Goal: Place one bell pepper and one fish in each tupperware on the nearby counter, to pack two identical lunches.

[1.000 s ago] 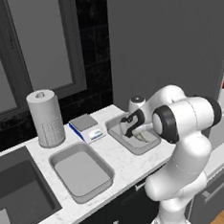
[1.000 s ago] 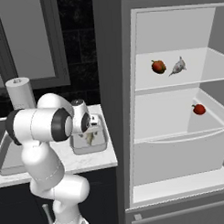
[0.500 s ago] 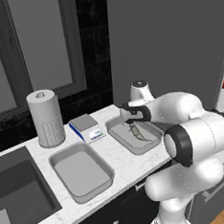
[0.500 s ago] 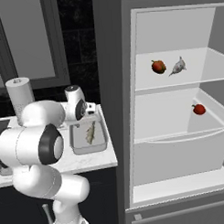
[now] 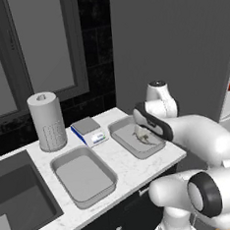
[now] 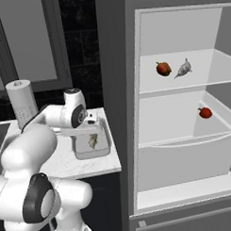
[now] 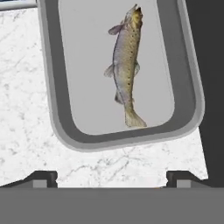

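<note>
Fish in the right container; gripper empty, jaws wide.
White arm bends low, its two-finger gripper (image 7: 111, 177) above the white marbled stone counter (image 5: 126, 167) near its right end. A speckled brown fish (image 7: 125, 65) lies lengthwise in the grey rounded-rectangle plastic tupperware (image 7: 52, 94); another grey tupperware (image 5: 84, 176) sits left, empty.

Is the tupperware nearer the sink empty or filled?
Empty: the tupperware nearer the sink shows bare floor; the fish lies in the other.

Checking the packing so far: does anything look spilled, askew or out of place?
Nothing stands out. One fish lies flat inside the tupperware nearest the fridge; the other tupperware sits empty and level on the counter.
</note>
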### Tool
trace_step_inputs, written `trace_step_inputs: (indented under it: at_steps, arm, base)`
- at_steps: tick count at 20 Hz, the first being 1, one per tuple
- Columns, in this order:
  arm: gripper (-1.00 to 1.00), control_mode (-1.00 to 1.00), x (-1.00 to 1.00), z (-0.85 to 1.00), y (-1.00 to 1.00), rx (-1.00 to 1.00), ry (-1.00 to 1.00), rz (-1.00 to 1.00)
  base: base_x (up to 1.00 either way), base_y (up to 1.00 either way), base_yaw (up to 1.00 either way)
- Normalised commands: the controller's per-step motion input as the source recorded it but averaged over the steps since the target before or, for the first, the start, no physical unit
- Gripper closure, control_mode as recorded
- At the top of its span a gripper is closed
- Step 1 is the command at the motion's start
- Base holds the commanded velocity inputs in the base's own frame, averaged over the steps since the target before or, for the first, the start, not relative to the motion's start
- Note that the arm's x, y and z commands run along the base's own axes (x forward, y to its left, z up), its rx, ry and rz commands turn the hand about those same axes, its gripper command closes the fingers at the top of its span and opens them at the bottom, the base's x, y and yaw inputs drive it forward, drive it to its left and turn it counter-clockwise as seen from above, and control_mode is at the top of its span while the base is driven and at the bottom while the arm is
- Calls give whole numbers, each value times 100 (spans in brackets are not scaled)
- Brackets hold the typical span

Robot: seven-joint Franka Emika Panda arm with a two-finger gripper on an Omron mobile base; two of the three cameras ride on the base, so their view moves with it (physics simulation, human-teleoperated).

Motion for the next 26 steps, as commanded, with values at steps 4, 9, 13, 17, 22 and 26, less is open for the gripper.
trace_step_inputs:
  at_steps: [4,9,13,17,22,26]
  arm:
    - [-100,-100,-100,0,0,5,12,-8]
    - [-100,-100,-88,51,0,1,6,-5]
    - [-100,-100,-72,62,0,0,1,-3]
    - [-100,-100,-70,11,0,0,-5,-1]
    - [-100,-100,-34,0,0,2,0,0]
    - [-100,-100,0,0,0,0,0,0]
  base:
    - [0,0,0]
    - [0,0,0]
    - [0,0,0]
    - [0,0,0]
    - [0,0,0]
    - [0,0,0]
